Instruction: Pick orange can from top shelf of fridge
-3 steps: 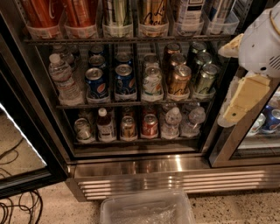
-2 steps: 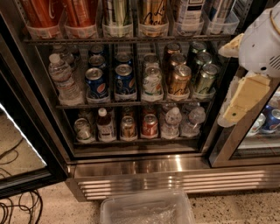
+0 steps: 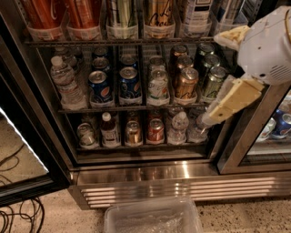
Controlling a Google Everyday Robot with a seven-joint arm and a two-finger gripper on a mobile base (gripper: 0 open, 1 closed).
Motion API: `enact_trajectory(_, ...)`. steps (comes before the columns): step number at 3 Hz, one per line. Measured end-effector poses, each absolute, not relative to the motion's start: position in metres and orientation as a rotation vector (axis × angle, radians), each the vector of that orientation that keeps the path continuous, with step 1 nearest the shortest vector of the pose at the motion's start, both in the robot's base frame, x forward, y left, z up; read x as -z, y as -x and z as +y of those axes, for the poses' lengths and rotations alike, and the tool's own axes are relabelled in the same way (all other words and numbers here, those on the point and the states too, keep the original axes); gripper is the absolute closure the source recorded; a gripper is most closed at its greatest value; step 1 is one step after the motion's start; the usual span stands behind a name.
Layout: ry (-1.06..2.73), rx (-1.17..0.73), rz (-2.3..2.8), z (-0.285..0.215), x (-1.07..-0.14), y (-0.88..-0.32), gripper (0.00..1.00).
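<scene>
Racks of the fridge (image 3: 182, 173) filled the view, the orange can (image 3: 158, 13) on the top shelf (image 3: 45, 42). Below-right of that can the hand (image 3: 213, 79) hung apart, empty. The reach had seemingly only begun, and called for a rise leftward.

One camera looks down from close into the fridge (image 3: 150, 175), the jaws at its right edge.
</scene>
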State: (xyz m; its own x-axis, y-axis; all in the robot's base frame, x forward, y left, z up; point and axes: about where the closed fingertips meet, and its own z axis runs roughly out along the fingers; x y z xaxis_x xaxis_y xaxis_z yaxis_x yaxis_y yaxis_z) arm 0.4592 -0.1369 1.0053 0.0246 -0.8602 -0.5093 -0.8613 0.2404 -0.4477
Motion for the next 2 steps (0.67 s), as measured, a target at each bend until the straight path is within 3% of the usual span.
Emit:
enact_trajectory(1,1.49,-0.083,1.678,-0.105,-1.0262,-0.4714,0.0)
enact_trajectory(2,1.49,-0.083,1.678,-0.105,-1.0262,-0.4714,0.0)
